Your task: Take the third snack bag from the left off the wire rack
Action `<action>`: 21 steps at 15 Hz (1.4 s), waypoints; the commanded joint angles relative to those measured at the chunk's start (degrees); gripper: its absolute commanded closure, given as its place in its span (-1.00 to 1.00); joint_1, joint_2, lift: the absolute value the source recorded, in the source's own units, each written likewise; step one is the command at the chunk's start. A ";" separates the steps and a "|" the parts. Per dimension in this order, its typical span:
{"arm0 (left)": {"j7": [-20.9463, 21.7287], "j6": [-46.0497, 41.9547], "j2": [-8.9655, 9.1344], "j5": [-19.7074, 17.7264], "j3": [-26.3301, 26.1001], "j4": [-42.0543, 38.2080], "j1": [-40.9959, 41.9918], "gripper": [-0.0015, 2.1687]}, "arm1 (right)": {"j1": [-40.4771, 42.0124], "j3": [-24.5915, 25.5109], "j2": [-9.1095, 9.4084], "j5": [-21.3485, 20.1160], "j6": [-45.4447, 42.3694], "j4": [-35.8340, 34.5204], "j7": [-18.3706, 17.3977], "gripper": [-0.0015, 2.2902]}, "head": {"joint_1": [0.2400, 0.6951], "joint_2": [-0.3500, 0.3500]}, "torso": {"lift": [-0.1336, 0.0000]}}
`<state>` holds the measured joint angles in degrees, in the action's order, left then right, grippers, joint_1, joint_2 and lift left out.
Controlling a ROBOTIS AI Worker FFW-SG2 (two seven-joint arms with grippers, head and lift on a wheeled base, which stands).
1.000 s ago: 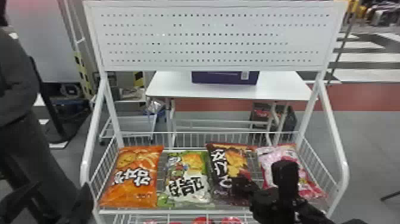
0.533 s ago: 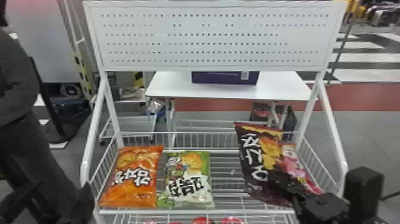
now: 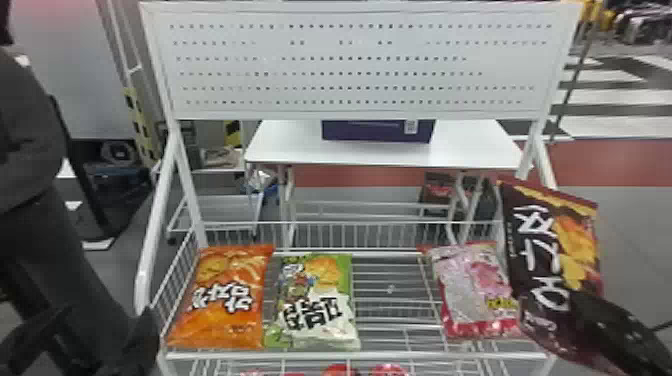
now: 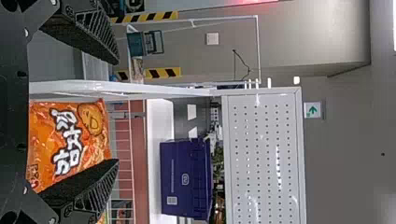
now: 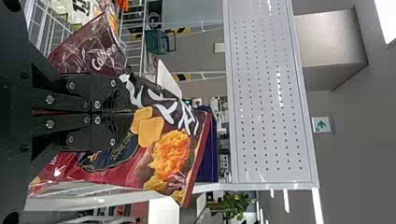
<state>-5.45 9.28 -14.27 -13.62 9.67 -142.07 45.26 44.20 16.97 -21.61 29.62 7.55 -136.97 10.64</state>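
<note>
Clamping the dark snack bag — right hand holds it beside the wire rack.

The right gripper is holding the dark maroon snack bag upright by its lower end, at the right side of the wire rack. The orange snack bag and green snack bag are lying side by side on it; the pink snack bag is lying well apart from them.
</note>
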 commanded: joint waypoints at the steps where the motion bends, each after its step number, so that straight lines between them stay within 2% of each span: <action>1: 0.00 0.00 0.03 0.00 0.00 0.04 0.00 -0.87 | 1.77 2.54 0.34 1.67 -2.49 1.18 0.26 0.96 | 0.14 0.00 | 1.00; 5: 0.00 0.00 0.21 0.00 0.00 -0.13 0.18 -0.87 | 3.26 4.30 0.78 1.84 -3.55 1.26 0.26 0.96 | 0.14 0.00 | 1.00; 21: 0.00 -1.23 0.38 0.00 0.70 -1.36 1.67 -0.87 | 4.40 4.56 0.52 1.84 -5.83 0.21 0.70 0.96 | 0.14 0.00 | 1.00</action>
<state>-5.45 8.05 -13.88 -13.62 10.28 -143.46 46.91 48.60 21.49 -21.15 31.44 1.73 -136.73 11.34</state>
